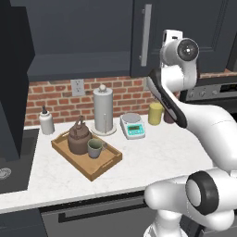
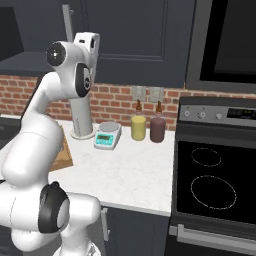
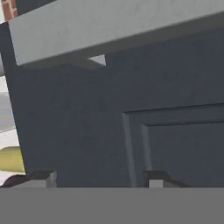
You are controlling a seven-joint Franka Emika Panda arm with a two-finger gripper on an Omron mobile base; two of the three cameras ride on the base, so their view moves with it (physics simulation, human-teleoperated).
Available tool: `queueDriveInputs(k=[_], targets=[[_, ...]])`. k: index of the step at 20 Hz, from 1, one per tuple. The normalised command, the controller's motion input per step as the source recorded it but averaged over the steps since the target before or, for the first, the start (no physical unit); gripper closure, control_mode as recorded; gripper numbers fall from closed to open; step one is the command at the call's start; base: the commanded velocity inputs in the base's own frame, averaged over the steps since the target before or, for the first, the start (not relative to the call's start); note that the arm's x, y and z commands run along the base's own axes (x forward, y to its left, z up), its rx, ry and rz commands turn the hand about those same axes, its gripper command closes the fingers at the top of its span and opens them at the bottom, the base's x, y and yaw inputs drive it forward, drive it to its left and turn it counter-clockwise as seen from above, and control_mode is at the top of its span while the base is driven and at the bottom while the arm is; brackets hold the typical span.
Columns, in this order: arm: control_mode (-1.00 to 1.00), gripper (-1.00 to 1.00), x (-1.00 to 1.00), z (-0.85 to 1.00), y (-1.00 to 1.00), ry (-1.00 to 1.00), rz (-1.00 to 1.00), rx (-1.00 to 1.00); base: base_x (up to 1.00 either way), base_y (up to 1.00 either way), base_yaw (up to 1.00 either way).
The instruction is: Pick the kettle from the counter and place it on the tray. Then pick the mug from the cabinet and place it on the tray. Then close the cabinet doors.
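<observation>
Paper-towel roll [image 1: 103,110] beside kitchen scale [image 1: 133,125]

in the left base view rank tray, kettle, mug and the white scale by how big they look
1. tray
2. kettle
3. white scale, close to the kettle, so unsure
4. mug

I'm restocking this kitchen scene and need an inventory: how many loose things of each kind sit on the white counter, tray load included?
Trays: 1
Kettles: 1, on the tray
Mugs: 1, on the tray
Paper towel rolls: 1
Kitchen scales: 1
Canisters: 2, yellow and maroon
White bottles: 1
Total: 8
</observation>
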Motion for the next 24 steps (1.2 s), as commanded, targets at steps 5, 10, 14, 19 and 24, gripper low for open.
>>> queueDriveInputs(k=[5, 10, 14, 19, 24], targets=[[-1.00, -1.00, 0.02, -0.62, -0.21, 0.23, 0.00, -0.03, 0.00, 0.00, 0.00], [-1.00, -1.00, -0.05, -0.57, -0.21, 0.23, 0.00, -0.03, 0.00, 0.00, 0.00], [-1.00, -1.00, -0.41, -0.28, -0.26, 0.15, 0.00, -0.02, 0.00, 0.00, 0.00], [-1.00, -1.00, -0.82, 0.00, -0.15, 0.11, 0.00, -0.02, 0.00, 0.00, 0.00], [-1.00, -1.00, -0.90, -0.07, 0.00, 0.12, 0.00, -0.06, 0.00, 0.00, 0.00]])
